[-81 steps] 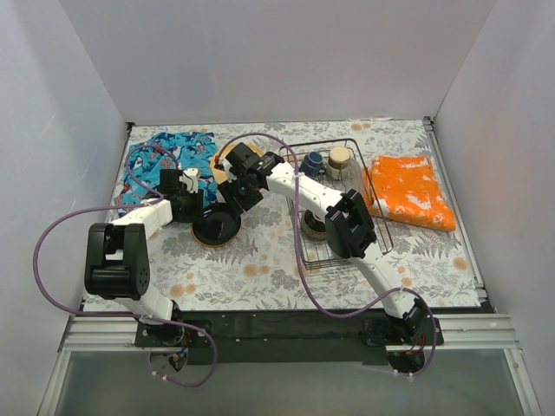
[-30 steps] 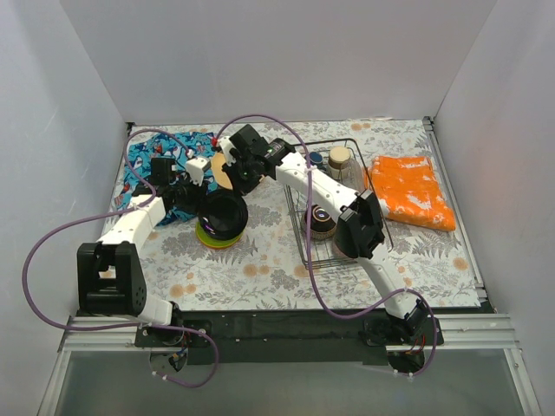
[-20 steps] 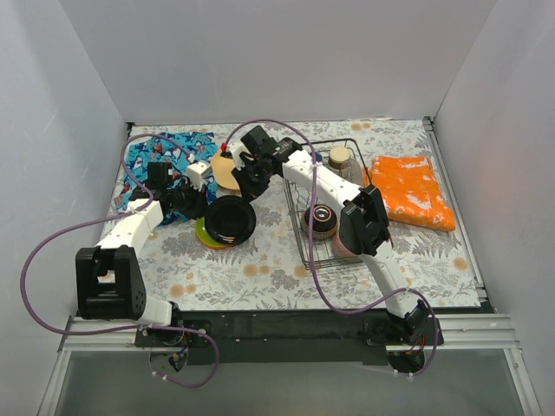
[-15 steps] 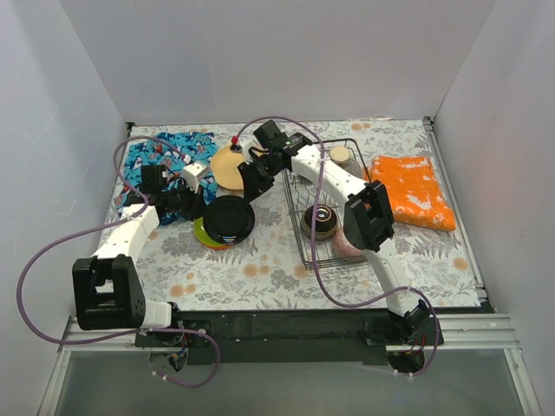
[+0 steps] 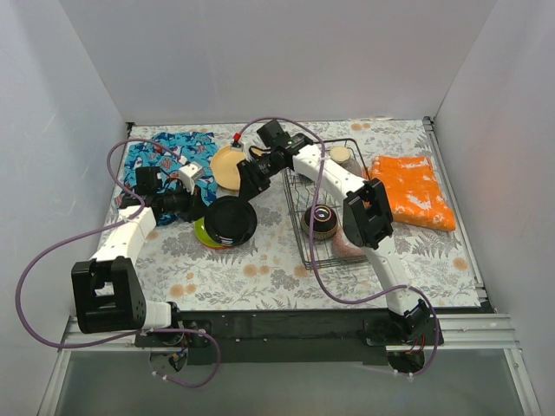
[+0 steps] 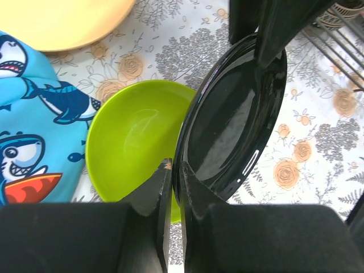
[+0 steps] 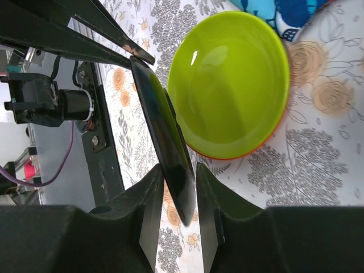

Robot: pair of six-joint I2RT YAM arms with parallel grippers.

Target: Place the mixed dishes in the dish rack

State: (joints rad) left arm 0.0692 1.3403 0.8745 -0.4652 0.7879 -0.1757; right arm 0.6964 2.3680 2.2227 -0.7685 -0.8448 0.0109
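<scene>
The dark grey plate (image 5: 230,221) is held tilted on edge above the green plate (image 5: 202,234). My left gripper (image 5: 206,211) is shut on its near rim; in the left wrist view (image 6: 173,179) the fingers pinch the plate (image 6: 233,125). My right gripper (image 5: 245,185) stands astride the plate's far rim (image 7: 165,142), with a thin gap on each side in the right wrist view (image 7: 182,193). The black wire dish rack (image 5: 368,204) holds a brown-ringed bowl (image 5: 321,221), a pink bowl (image 5: 347,245) and a beige cup (image 5: 341,156). A yellow plate (image 5: 227,167) lies flat behind.
A thin orange rim (image 7: 250,152) shows under the green plate (image 7: 230,82). The blue patterned cloth (image 5: 165,160) lies far left, against the yellow plate. The orange crinkly bag (image 5: 414,191) lies right of the rack. White walls enclose the table on three sides.
My left gripper has lifted and tilted the dark plate off the green one. My right arm rose and kept its fingers at the plate's far rim. Little moved in the last half second.
</scene>
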